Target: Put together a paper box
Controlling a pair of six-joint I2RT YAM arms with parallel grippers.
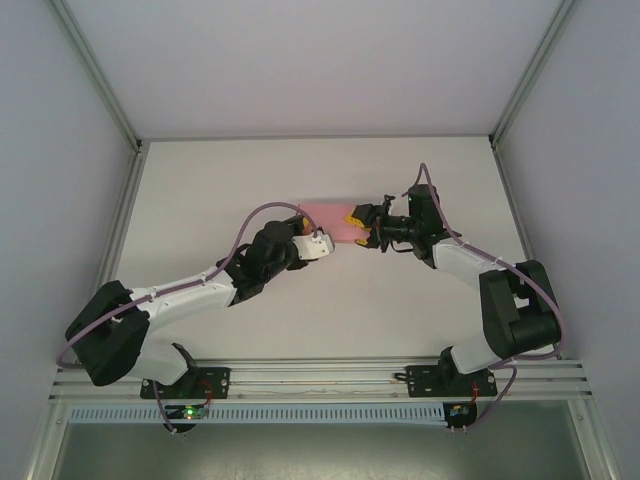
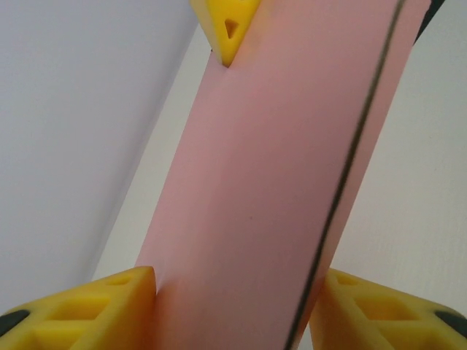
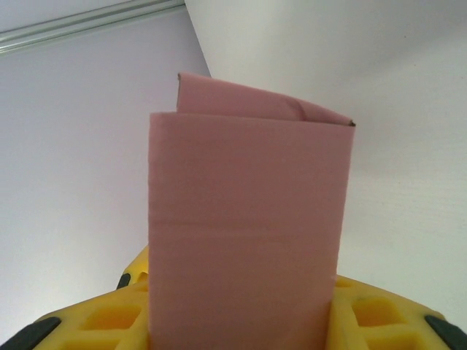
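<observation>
The left end effector (image 1: 326, 243) is closing on one end and the right end effector (image 1: 357, 229) clamps the opposite end of the flat-folded pink paper box (image 1: 325, 216) at mid-worktop (image 1: 230, 180). Open worktop surrounds it, with the frame posts (image 1: 97, 75) well apart.

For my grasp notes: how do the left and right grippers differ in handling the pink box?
The left gripper is closing on the paper box at its left end, the right gripper holds it at its right end. The left gripper's camera sees a dark seam along the box; the right gripper's sees a plain face. Only the right one is shut on it.
</observation>
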